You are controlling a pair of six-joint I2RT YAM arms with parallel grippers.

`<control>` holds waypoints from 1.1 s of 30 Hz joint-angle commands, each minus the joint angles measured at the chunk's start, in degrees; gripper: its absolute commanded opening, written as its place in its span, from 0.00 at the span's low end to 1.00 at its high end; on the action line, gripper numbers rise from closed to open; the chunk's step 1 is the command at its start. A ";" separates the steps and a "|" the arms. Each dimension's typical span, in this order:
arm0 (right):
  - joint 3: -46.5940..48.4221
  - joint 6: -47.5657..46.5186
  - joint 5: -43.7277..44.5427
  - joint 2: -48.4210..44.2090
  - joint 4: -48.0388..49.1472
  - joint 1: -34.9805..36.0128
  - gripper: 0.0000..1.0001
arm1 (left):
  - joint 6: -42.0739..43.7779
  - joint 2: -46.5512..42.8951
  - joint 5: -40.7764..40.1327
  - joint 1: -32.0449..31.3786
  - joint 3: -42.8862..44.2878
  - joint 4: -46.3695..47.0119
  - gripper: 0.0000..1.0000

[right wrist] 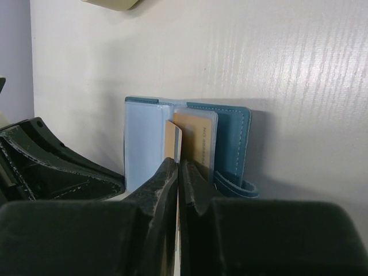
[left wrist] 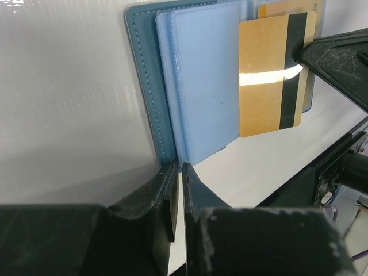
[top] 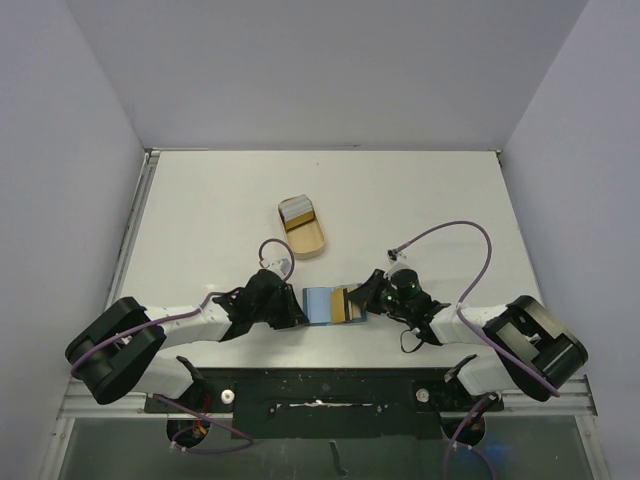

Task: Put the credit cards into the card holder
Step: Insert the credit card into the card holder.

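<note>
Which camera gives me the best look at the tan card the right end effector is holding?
Left wrist: the tan card lies face-on, dark stripe visible, over the card holder. Right wrist shows it edge-on between its fingers; top external, just a small tan patch.

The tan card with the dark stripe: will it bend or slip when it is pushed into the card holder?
The tan card looks thin and glossy, so it is probably stiff yet springy and may slip in the right gripper, which pinches only its edge. The card holder looks soft and could slide; the left gripper seems to hold it.
</note>
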 commanded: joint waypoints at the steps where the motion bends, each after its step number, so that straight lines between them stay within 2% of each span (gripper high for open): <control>1: -0.34 -2.40 -0.40 1.24 3.39 -0.35 0.00 | -0.43 0.20 -0.72 -0.63 -0.39 2.10 0.08; 33: 2.37 -7.86 -0.48 3.66 3.55 -1.47 0.00 | -1.08 -1.14 -1.37 -1.51 -1.54 2.17 0.08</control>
